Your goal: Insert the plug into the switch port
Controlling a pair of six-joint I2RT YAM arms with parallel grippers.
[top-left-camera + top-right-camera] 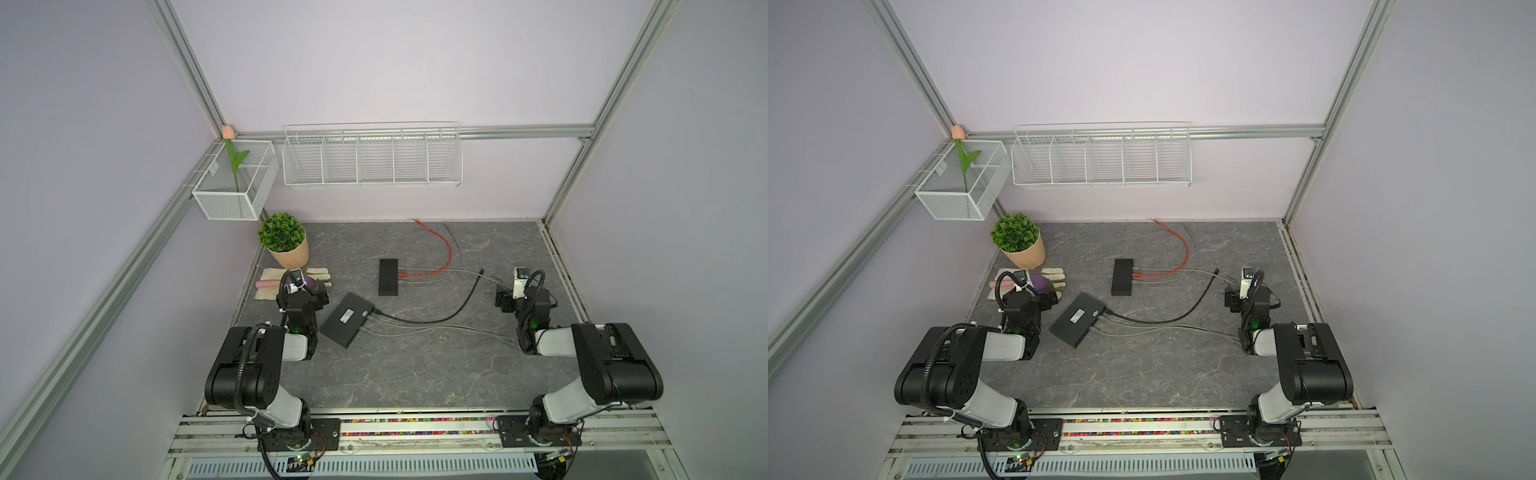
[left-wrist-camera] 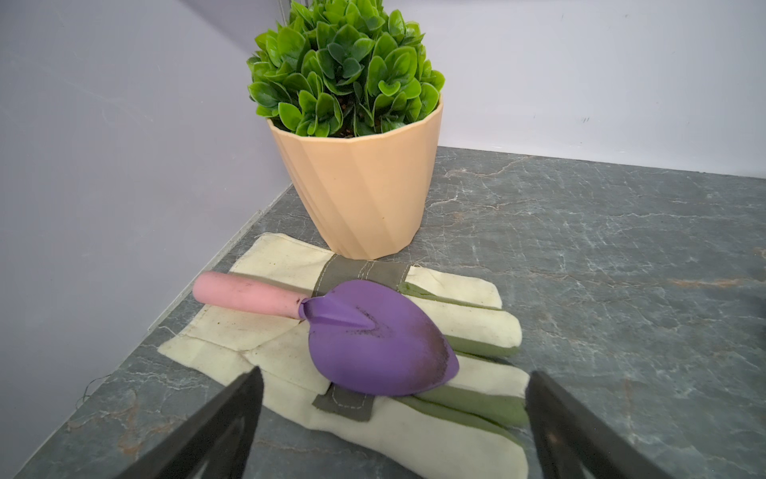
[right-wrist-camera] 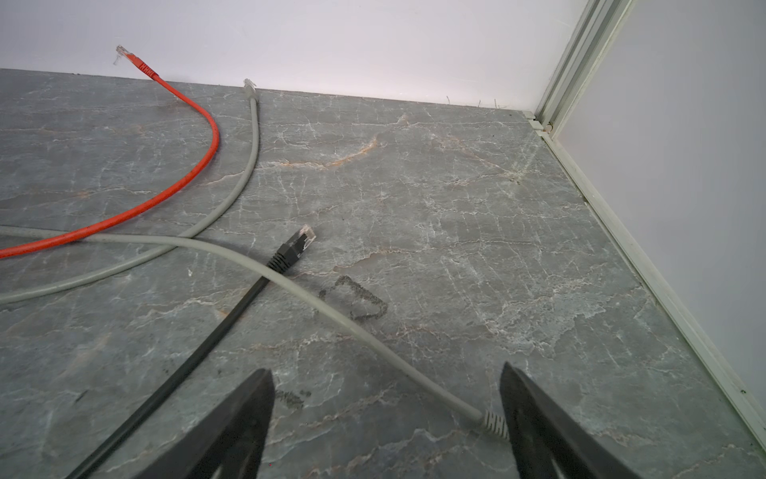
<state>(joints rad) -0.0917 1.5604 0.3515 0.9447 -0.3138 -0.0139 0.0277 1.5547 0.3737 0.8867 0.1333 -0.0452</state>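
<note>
1. Grey bench (image 1: 415,374), cables strewn over middle and right.
2. Larger switch (image 1: 348,320), angled, just right of left claw. Black cable (image 3: 197,357) and a couple of grey ones already seated along one edge. Free ports too small to make out.
3. Smaller switch (image 1: 388,277), further back, mid-bench. Red cable (image 3: 215,139) and a grey one plugged into its side.
4. Left claw (image 2: 393,373): jaws wide, empty, facing purple trowel (image 2: 381,344) on a glove (image 2: 435,435), no cable near it.
5. Right claw (image 3: 385,373): jaws wide, gripping nothing, low over bench on the right.
6. Black plug (image 3: 300,244): loose end of black cable, flat on bench ahead of right claw, well apart from both switches.
7. Grey plug (image 3: 493,423): loose too, just beside one finger of right claw, not pinched. Cannot tell which plug or which switch is meant. Looks like the very start: nothing grasped, nothing newly inserted. Left to do: grab plug, carry to switch, line up with port, push home.
</note>
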